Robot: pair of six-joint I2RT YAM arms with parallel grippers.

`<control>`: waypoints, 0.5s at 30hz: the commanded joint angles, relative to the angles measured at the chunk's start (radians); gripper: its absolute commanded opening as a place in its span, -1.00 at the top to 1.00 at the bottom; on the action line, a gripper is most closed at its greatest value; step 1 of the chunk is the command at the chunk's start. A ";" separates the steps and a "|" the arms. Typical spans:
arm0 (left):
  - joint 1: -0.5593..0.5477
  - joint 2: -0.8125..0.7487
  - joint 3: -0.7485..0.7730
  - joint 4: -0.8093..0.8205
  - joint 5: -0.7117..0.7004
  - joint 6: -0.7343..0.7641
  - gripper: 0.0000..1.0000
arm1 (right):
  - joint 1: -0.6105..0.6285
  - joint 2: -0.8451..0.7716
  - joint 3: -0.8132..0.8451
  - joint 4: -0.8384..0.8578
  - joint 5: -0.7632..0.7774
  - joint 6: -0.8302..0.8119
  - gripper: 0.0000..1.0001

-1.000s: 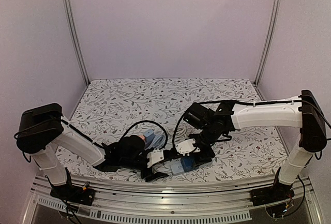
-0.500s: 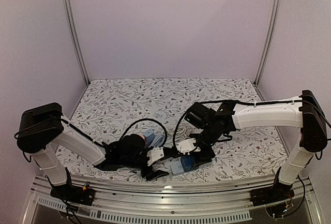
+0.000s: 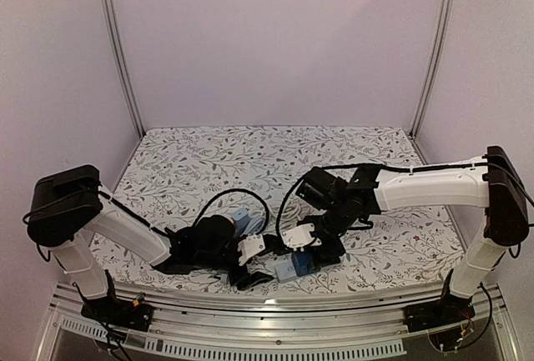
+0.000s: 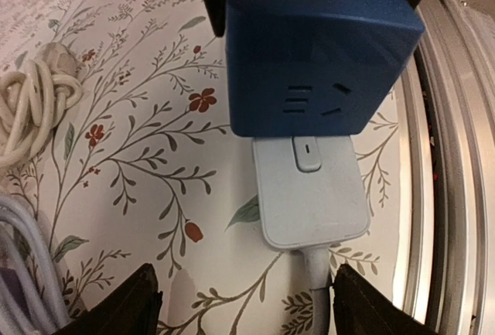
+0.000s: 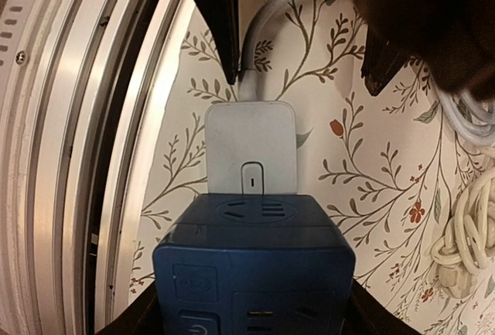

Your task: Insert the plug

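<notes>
From above, only a tight knot of dark gripper parts around the blue socket cube (image 3: 294,268), right by the metal rail (image 3: 275,298). Closer, from the left wrist: white power strip running underneath the cube, small button on top, grey cable (image 4: 319,277) leading away from the cube. Left gripper (image 4: 244,304) spread wide, fingers either side of that cable, clear of the strip. From the right wrist alone: right gripper (image 5: 254,316) opening around the cube's flanks. Coiled cream cord (image 4: 31,111) lying well off to the cube's side.
</notes>
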 commanded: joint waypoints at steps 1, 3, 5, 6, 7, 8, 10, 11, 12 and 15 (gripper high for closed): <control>0.022 0.025 0.003 -0.056 -0.020 -0.018 -0.54 | 0.026 0.042 -0.048 0.143 0.105 0.011 -0.91; 0.022 0.028 0.004 -0.053 -0.020 -0.018 -0.54 | 0.027 0.018 -0.044 0.157 0.102 0.008 -0.98; 0.022 0.029 0.006 -0.054 -0.022 -0.018 -0.53 | 0.027 -0.012 -0.043 0.168 0.097 0.005 -0.98; 0.022 0.029 0.006 -0.054 -0.025 -0.018 -0.53 | 0.027 -0.021 -0.043 0.169 0.099 0.003 -0.98; 0.022 0.027 0.006 -0.055 -0.025 -0.018 -0.53 | 0.028 -0.033 -0.041 0.172 0.103 0.003 -0.98; 0.022 0.024 0.005 -0.055 -0.023 -0.017 -0.53 | 0.028 -0.041 -0.039 0.170 0.102 0.004 -0.98; 0.022 0.020 0.002 -0.054 -0.022 -0.018 -0.53 | 0.029 -0.058 -0.036 0.161 0.094 0.007 -0.98; 0.022 0.020 0.004 -0.053 -0.022 -0.017 -0.53 | 0.029 -0.072 -0.036 0.157 0.091 0.010 -0.98; 0.022 0.022 0.003 -0.053 -0.021 -0.016 -0.53 | 0.030 -0.085 -0.036 0.150 0.089 0.011 -0.98; 0.021 0.025 0.007 -0.052 -0.022 -0.018 -0.52 | 0.031 -0.115 -0.042 0.134 0.074 0.023 -0.98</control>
